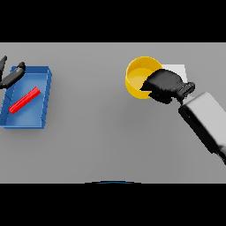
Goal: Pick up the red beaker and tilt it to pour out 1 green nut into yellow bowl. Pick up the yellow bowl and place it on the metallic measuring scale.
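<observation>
Head view: right robot hand [165, 84] grips yellow bowl [139, 75] rim.

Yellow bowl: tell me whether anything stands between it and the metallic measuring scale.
Nothing visible does. The yellow bowl sits right beside the metallic measuring scale, whose pale top shows just past the bowl's right rim. Only the right hand, curled over that rim, overlaps both.

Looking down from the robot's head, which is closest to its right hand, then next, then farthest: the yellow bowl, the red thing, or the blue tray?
From the right hand:
1. Yellow bowl: the hand is on its right rim.
2. Blue tray: far across the table on the left; its near wall comes first.
3. Red thing: lying inside the tray, towards its left part.
</observation>
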### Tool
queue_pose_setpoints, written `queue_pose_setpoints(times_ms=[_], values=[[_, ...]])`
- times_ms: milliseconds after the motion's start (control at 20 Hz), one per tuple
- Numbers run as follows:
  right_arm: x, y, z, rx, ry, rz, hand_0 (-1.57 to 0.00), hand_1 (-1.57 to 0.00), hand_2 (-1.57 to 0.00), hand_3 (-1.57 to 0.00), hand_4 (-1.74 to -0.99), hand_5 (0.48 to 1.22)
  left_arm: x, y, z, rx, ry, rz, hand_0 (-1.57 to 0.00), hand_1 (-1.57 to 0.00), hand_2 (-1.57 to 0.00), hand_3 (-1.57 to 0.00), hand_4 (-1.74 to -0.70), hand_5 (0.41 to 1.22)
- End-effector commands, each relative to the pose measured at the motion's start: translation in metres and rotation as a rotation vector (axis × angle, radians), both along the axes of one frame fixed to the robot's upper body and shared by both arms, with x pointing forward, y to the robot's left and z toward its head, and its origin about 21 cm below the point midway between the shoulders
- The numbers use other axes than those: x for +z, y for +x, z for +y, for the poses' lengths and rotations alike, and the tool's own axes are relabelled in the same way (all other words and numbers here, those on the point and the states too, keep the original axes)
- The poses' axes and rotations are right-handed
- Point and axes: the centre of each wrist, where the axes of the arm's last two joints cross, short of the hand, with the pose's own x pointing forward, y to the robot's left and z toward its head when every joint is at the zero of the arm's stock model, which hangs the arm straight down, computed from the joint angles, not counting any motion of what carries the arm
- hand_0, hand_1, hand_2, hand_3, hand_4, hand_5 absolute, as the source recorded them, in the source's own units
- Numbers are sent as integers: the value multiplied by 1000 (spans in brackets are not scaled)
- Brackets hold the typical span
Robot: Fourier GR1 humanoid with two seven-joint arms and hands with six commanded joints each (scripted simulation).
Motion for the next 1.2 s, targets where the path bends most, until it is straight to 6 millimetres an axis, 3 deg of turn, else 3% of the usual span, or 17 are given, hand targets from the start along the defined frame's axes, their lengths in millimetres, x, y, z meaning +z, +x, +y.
queue_pose_setpoints(times_ms=[0, 550, 950, 1150], values=[[2, 4, -4, -10, 8, -8, -1568, -1570, -1536, -1153, -1741, 1221, -1, -1, 0, 0, 2, 6, 1, 1, 1, 1, -729, 715], [-26, 40, -63, -230, 13, -44, -1571, -1571, -1519, -1156, -1741, 1221, -1, -6, -2, 17, 9, 31, 1, 1, 1, 1, -722, 732], [-51, 55, -76, -319, 36, 19, -1571, -1571, -1418, -1349, -1741, 1221, 3, -5, -2, 32, 15, 33, 1, 1, 1, 1, -725, 710], [-58, 57, -82, -352, 49, 69, -1469, -1571, -1369, -1466, -1741, 1221, -2, -4, -1, 34, 11, 38, 1, 1, 1, 1, -727, 710]])
